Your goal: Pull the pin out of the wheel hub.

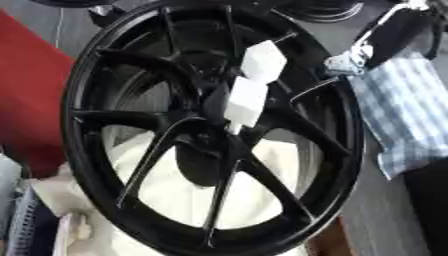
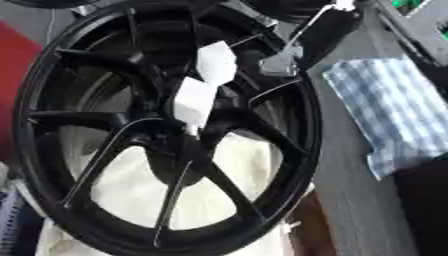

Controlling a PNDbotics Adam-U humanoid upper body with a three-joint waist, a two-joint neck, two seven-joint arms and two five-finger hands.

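One black wheel (image 1: 210,130) fills most of both views, tilted, its glossy rim a broad ring and its thin spokes running in pairs out from the hub (image 1: 214,107). About ten spokes can be counted, though the upper ones merge into shadow. Two white tags (image 1: 252,82), flat and roughly rectangular like paper or plastic slips, hang one above the other just over the hub; the lower one narrows to a short pale stem that meets the wheel's centre. No writing can be read on either block, nor any brand on the wheel. Whether that stem is the pin cannot be told; nothing else pin-like shows at the hub.

Through the wheel's lower openings shows a cream, soft-looking sheet (image 1: 188,192), creased like cloth or foam wrap. To the left of the wheel lies a red surface (image 1: 31,100). To the right of the wheel, on the grey counter (image 2: 346,200), lies one blue-and-white checked cloth (image 1: 411,115), rumpled at its lower edge.

One robot hand (image 2: 282,64) shows, the right, coming in from above the wheel's upper right rim: a black arm with a silver end close to the rim. Its fingers are blurred, so how far they are open and whether they hold anything cannot be told. The left robot hand is in neither view.
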